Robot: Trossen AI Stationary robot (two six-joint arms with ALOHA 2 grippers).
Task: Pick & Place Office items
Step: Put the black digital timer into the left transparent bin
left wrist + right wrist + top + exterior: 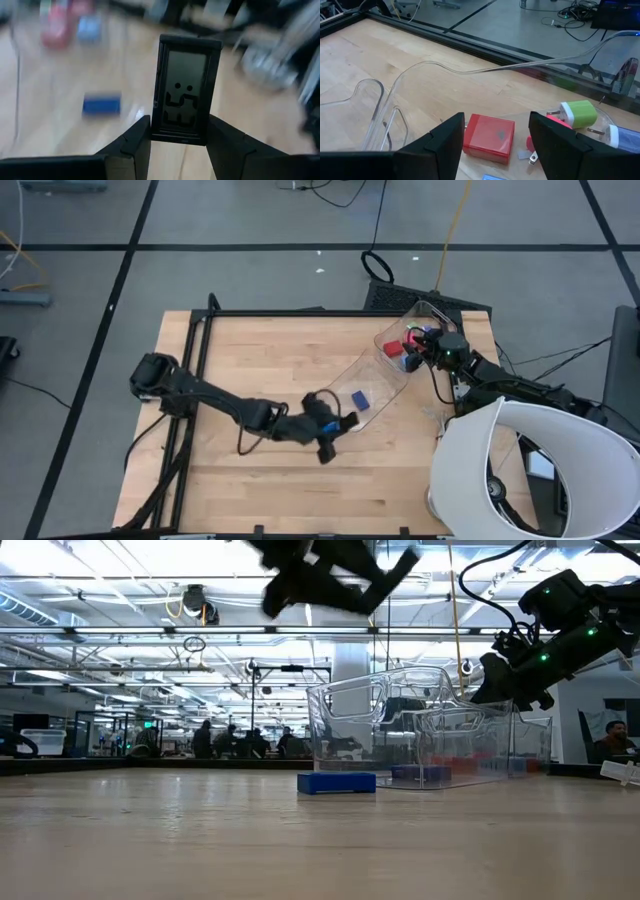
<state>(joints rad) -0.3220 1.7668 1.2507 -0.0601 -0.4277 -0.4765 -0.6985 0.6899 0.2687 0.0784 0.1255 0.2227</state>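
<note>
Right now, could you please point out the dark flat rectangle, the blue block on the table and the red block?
dark flat rectangle (184, 90), left wrist view, face.
blue block (336, 782), low view, side.
red block (488, 137), right wrist view, top.

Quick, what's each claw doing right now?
Left claw: shut on a small dark display.
Right claw: open, holding nothing, over the red block in the bin.

A pale wood grain is shown by the desk (270, 360), which is framed in black. The bin (385, 370) is clear. A blue block (336, 782) is seen on the wood. A red block (488, 136) and a green-and-white plug (578, 113) are seen inside. A dark display piece (183, 90) with dark digits is held by the black left tool (180, 142).
</note>
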